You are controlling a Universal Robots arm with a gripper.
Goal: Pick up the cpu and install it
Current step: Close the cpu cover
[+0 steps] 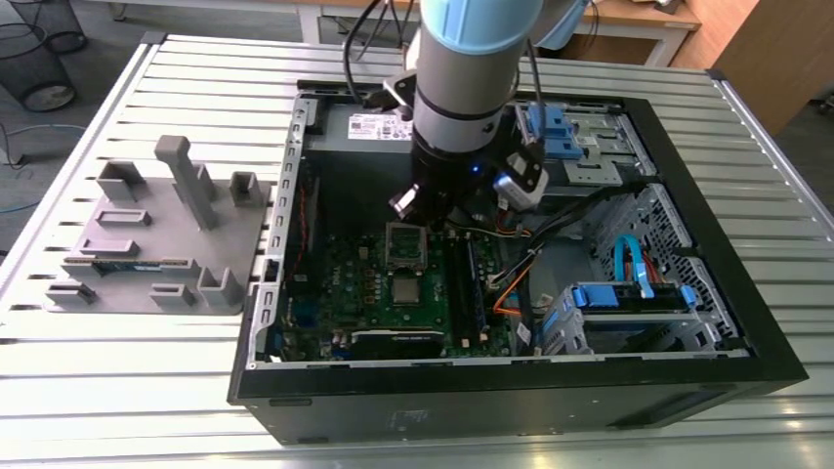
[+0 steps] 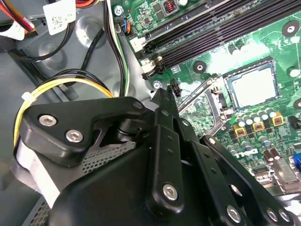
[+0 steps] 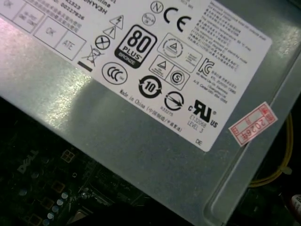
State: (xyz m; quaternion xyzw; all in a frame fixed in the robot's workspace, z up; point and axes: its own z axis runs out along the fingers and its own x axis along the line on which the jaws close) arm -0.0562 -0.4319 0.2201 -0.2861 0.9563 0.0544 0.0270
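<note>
Black robot gripper (image 1: pixel 435 207) hangs inside the open black computer case (image 1: pixel 521 401), above the green motherboard (image 1: pixel 352 283).

In the exterior view the cpu (image 1: pixel 408 290), a small flat silver square chip, sits in the motherboard socket at 6 o'clock from the gripper, apart from it. In the second wrist view the cpu (image 2: pixel 254 88) lies flat within the socket's frame. The gripper is closed and holds nothing. The grey moulded tray (image 1: pixel 144 234) rests on the slatted metal table (image 1: pixel 131 391) at 9 o'clock of the case. In the first wrist view a grey power supply box (image 3: pixel 141 146) carries a white label (image 3: pixel 188 52).
</note>
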